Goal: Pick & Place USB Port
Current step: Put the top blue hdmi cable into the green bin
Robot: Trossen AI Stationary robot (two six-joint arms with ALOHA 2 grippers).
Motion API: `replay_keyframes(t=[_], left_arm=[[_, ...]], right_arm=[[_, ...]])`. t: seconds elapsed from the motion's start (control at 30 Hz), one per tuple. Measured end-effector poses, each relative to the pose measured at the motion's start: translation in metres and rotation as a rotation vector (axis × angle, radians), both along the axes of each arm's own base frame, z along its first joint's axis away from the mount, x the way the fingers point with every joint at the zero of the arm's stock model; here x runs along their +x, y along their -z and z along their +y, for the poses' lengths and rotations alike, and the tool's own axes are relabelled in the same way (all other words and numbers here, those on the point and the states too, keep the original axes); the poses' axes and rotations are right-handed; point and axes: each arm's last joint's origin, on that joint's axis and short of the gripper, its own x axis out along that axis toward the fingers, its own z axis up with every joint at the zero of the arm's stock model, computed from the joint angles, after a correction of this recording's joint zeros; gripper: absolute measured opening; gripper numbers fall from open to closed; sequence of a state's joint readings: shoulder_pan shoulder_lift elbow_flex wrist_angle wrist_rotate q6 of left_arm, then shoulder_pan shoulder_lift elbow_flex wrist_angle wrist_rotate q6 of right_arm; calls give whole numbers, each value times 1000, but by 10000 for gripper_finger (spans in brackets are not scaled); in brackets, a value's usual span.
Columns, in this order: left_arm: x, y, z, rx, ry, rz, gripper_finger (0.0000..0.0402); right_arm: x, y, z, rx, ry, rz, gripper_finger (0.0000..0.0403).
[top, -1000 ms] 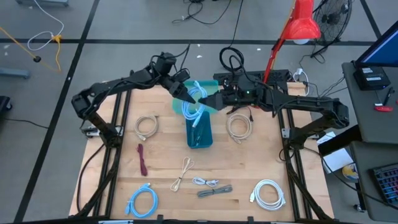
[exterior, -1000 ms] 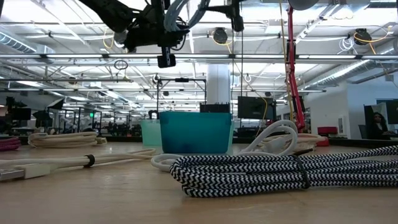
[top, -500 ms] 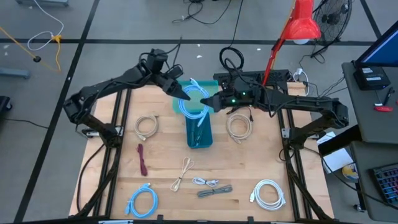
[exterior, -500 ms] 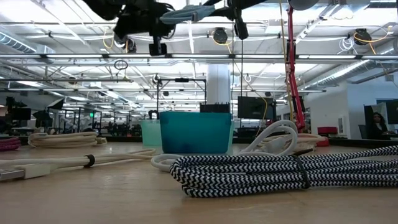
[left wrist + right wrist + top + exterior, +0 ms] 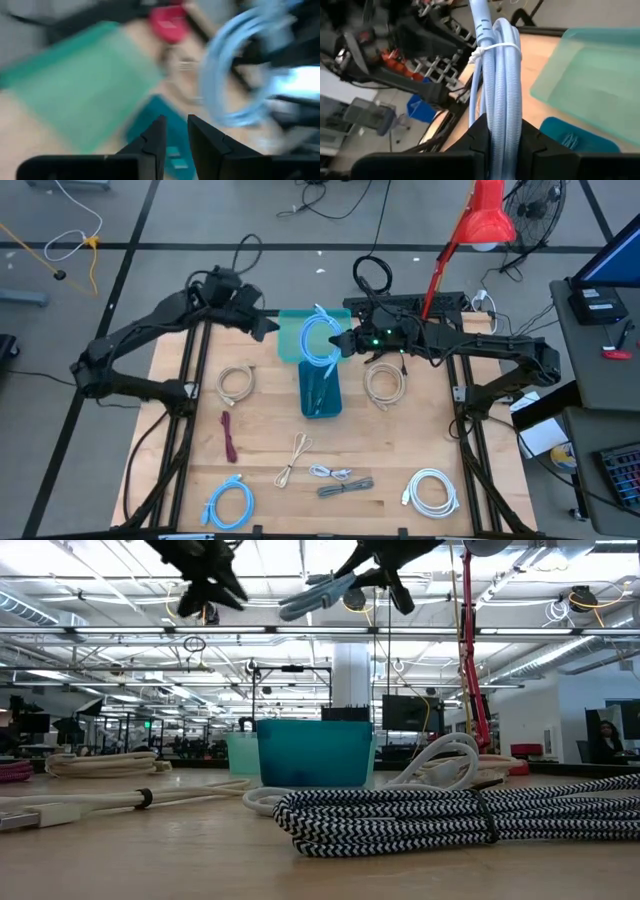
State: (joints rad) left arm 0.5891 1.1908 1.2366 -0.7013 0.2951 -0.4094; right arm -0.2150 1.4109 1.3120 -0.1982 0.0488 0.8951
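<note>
Right end effector (image 5: 345, 343) clamped on light-blue cable coil (image 5: 320, 340) above blue bin (image 5: 320, 390) holding cable; left end effector (image 5: 262, 326) slightly apart, empty.

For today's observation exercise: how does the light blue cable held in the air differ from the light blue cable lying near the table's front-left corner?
The raised blue cable is clamped in the right gripper above the teal bin; the front blue cable lies on the table, untouched. The raised one hangs on edge, a white tie visible in the right wrist view; the front one lies flat. Both are light blue coils.

Overhead looking down, low table-level view, both sharing teal bin (image 5: 321, 388)
</note>
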Motion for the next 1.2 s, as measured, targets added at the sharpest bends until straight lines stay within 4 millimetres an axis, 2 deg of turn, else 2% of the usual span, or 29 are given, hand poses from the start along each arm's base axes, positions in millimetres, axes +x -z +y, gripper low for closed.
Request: replay_keyframes(t=[0.17,0.33,0.47,0.63,0.83,0.97,1.2], left_arm=[[7,3,-27,186,-137,169,101],[31,0,-44,307,-191,107,155],[54,0,-53,477,-194,83,201],[76,6,-46,592,-216,114,249],[105,-9,-30,590,-225,108,283],[124,-19,-25,621,-181,120,291],[140,0,-21,611,-160,287,292]], right_arm=[[-1,1,-3,-36,71,17,34],[-3,1,-8,-81,141,32,34],[-2,1,-10,-119,181,37,34],[-1,2,-11,-169,201,59,34],[2,5,-10,-196,196,72,34],[6,6,-9,-229,214,79,34],[6,5,-9,-239,214,71,34]])
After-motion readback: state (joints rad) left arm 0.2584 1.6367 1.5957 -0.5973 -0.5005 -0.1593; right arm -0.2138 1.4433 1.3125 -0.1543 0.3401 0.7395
